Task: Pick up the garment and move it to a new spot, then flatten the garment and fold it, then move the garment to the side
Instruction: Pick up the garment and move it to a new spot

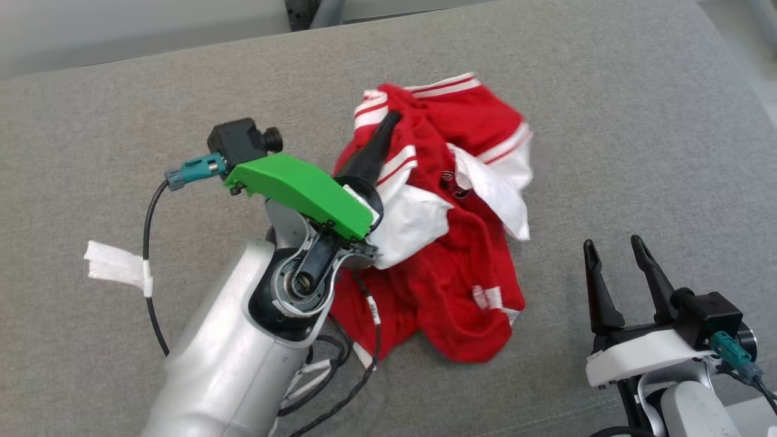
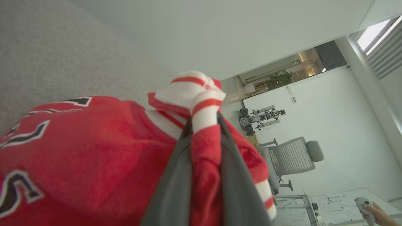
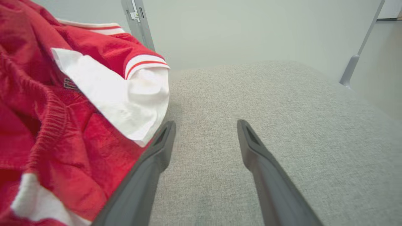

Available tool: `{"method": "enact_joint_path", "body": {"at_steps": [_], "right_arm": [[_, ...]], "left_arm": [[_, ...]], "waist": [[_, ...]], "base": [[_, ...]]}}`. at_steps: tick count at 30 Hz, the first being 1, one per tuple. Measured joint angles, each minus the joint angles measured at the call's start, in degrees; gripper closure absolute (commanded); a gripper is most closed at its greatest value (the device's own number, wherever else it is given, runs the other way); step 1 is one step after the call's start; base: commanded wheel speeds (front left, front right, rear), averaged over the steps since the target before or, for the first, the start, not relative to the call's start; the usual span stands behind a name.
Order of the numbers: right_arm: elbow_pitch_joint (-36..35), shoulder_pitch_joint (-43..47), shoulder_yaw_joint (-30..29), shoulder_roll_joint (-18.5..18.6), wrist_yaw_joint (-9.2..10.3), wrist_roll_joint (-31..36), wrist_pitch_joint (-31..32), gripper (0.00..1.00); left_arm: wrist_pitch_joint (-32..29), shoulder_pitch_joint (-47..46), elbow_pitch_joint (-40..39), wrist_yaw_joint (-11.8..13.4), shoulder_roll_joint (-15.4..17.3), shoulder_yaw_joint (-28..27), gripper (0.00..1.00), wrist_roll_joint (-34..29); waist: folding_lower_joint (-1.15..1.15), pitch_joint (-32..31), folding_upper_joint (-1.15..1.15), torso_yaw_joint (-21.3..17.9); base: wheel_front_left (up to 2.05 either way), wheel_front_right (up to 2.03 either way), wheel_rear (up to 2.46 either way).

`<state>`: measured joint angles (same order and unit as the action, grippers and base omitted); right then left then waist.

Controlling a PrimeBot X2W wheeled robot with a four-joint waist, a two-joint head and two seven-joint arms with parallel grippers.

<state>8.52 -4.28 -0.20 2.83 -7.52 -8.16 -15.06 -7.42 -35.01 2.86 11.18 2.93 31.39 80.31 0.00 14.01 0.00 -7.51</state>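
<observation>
The garment [image 1: 452, 243] is a red piece with white panels and red-striped trim, crumpled in a heap at the middle of the grey surface. My left gripper [image 1: 391, 124] reaches into its upper left part and is shut on a fold of it. In the left wrist view the two dark fingers [image 2: 176, 175] pinch a red and white striped strip of the garment [image 2: 205, 131]. My right gripper [image 1: 613, 246] stands open at the lower right, a little to the right of the heap, nothing between its fingers. The right wrist view shows the garment [image 3: 56, 119] just left of the open right gripper [image 3: 205, 128].
The grey fabric surface [image 1: 607, 121] stretches all around the heap, with bare room to the right and left. A dark cable with white tape [image 1: 118, 267] hangs off my left arm. In the left wrist view an office chair [image 2: 292, 157] stands far off and a person's hand [image 2: 372, 212] holds a controller.
</observation>
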Motion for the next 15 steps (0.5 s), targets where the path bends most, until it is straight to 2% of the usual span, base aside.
{"method": "enact_joint_path", "body": {"at_steps": [4,8,9,11,12,13,15], "right_arm": [[0.0,0.0,-0.2,0.0,0.01,-0.3,0.0,0.0],[-0.1,0.1,-0.5,0.0,0.0,-0.3,0.0,0.0],[-0.1,0.1,-0.6,0.0,0.01,-0.2,0.0,0.0],[-0.1,0.1,-0.6,0.0,0.0,0.1,0.0,0.0],[-0.1,0.2,-0.7,0.0,0.0,0.3,0.0,0.0],[0.0,0.2,-0.8,0.0,0.0,0.3,0.0,0.0],[0.0,0.5,-1.3,0.0,0.0,0.7,0.0,0.0]], "left_arm": [[2.0,0.1,12.7,-1.6,1.9,-0.7,1.0,-1.9],[4.0,0.1,23.0,-5.0,3.4,-0.6,1.0,-3.4],[4.8,0.0,25.1,-6.0,3.4,-0.7,0.92,-4.0],[5.6,-0.4,28.2,-8.3,3.4,-0.7,0.53,-4.4],[5.9,-0.7,29.4,-9.1,3.3,-0.8,0.11,-4.4],[6.4,-1.0,30.3,-9.9,3.3,-0.6,0.0,-4.6],[6.9,-1.8,31.2,-11.4,3.5,0.6,0.0,-6.2]], "waist": [[0.0,0.7,0.0,-1.7],[0.0,1.4,0.0,-2.4],[0.0,1.4,0.0,-2.4],[0.0,1.4,0.0,-2.3],[0.0,1.3,0.0,-2.2],[0.0,1.1,0.0,-2.0],[0.0,0.8,0.0,-1.6]], "base": [[0.0,0.0,0.0],[0.0,0.0,0.0],[0.0,0.0,0.0],[0.0,0.0,0.0],[0.0,0.0,0.0],[0.0,0.0,0.0],[0.0,0.0,0.0]]}}
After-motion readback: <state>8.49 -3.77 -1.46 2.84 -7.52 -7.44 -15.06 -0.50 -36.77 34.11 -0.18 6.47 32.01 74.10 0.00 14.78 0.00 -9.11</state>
